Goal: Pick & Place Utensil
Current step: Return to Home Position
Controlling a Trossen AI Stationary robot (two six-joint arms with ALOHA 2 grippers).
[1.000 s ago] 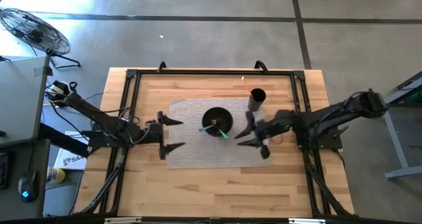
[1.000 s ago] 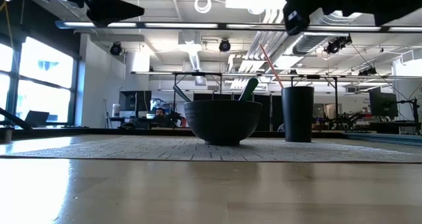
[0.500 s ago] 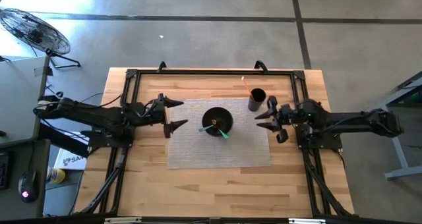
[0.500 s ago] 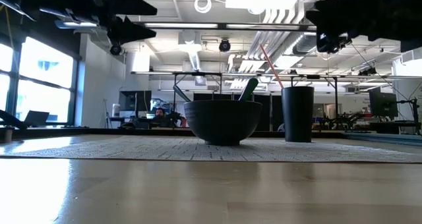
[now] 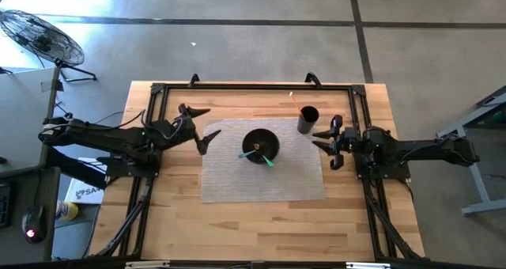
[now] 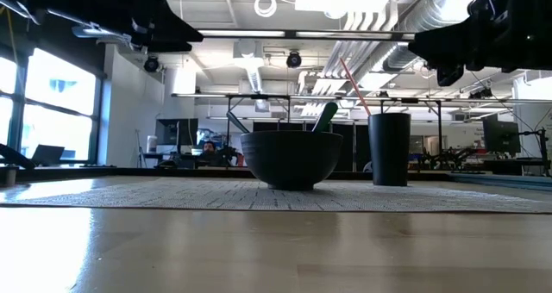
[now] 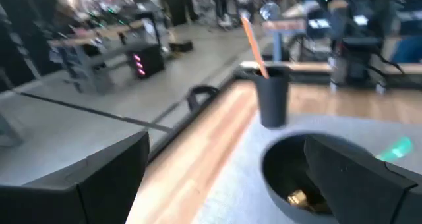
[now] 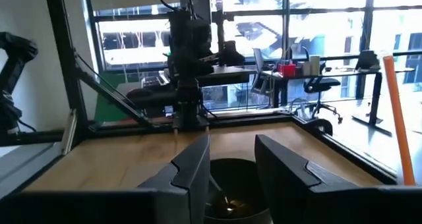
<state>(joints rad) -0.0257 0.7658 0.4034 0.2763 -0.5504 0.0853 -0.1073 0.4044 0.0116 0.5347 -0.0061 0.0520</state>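
The orange straw [image 5: 294, 103] stands in the black cup [image 5: 307, 120], its long axis tilted, with the top end leaning up and away toward the far left of the surface while the lower end is hidden inside the cup. From table height the straw [image 6: 348, 79] slants leftward above the cup [image 6: 390, 148], which stands upright on the grey mat [image 5: 261, 182] near its far right corner. Just beside it, at the middle of the mat, sits the black bowl [image 5: 260, 145] with a green-handled utensil [image 5: 268, 161] resting inside, the handle poking out over the rim toward the near right. Something small and golden lies at the bottom of the bowl [image 7: 297, 196], too blurred to name. The left gripper [image 5: 212, 122] hangs above the mat's far left corner, fingers spread wide and holding nothing, aimed across at bowl and cup. The right gripper [image 5: 316, 139] hovers just off the mat's right edge, close to the cup — fingers [image 8: 189, 170] parted a modest way, empty, the bowl showing in the gap between them. Both arms hang above the wooden surface [image 5: 237, 229].
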